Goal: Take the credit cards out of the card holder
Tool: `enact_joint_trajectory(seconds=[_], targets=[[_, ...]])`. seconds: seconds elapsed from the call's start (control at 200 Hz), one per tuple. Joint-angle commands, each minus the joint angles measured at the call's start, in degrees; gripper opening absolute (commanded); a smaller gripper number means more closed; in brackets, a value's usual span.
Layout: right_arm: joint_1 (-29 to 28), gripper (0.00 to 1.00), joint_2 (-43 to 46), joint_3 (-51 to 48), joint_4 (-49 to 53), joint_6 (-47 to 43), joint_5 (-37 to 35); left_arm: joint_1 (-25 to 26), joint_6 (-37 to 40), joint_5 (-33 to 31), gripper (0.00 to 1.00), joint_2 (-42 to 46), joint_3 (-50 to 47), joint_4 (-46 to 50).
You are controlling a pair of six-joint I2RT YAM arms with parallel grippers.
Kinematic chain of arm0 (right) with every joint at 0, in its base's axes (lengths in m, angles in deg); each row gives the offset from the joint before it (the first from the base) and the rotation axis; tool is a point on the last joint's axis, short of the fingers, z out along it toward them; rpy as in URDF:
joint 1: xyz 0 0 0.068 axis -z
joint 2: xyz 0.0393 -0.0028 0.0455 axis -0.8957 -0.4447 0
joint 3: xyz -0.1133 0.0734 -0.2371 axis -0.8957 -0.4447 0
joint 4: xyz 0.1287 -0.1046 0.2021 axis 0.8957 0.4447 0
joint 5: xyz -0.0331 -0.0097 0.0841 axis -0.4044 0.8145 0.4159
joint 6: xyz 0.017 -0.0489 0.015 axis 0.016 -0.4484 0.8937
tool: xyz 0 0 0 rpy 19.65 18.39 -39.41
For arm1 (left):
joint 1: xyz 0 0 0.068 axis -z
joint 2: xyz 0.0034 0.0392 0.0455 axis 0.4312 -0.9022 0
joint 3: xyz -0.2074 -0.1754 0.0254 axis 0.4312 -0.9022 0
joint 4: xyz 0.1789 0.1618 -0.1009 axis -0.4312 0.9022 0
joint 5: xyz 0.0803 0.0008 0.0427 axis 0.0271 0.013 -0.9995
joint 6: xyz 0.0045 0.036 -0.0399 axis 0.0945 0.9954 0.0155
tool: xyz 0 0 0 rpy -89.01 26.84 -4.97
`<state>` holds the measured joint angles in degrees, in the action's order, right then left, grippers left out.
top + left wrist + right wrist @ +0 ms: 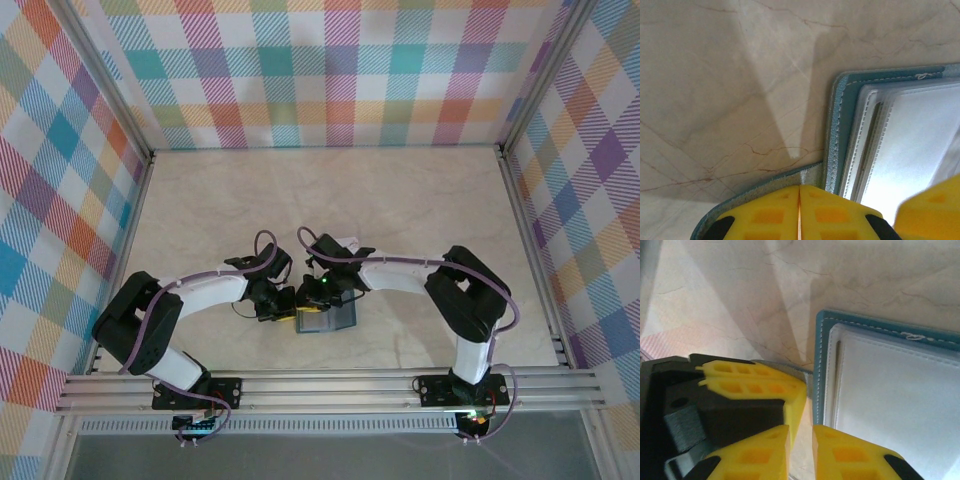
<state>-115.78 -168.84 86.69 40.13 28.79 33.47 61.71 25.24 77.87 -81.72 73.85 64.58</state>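
Near the front edge of the table (300, 200), the open card holder (326, 319) lies between 2 grippers. The left gripper (799, 212) pinches its teal cover flap, jaws pressed together. The right gripper (800, 452) has its jaws slightly parted.

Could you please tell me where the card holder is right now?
In the top view, the card holder lies open near the middle of the table's near edge, with the left gripper at its left edge and the right gripper over its far side.

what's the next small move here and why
Probably nudge the right tool over onto the holder's white pocket to find a card edge. The left tool is shut on the cover flap, holding it open, while the right tool's tips sit at its edge, pinching nothing.
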Motion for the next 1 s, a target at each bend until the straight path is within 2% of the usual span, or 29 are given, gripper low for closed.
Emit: enact_joint_trajectory(seconds=[0.0,0.495,0.78,0.995], targets=[[-0.5,0.24,-1.7,1.3,1.4,1.2,0.1,-0.3,0.0,-0.4,0.09,-0.4,-1.5,2.1],[-2.0,0.38,-2.1,6.0,20.8,-2.1,-11.9,-0.3,0.6,-0.9,0.09,0.7,-0.9,3.6],[-3.7,0.44,-4.3,12.8,32.6,-4.6,-21.0,-0.4,0.4,-1.3,0.09,1.1,-0.6,4.0],[-4.9,0.52,-6.1,17.5,40.3,-5.7,-27.5,-0.4,0.5,-1.5,0.1,1.2,-0.1,4.5]])
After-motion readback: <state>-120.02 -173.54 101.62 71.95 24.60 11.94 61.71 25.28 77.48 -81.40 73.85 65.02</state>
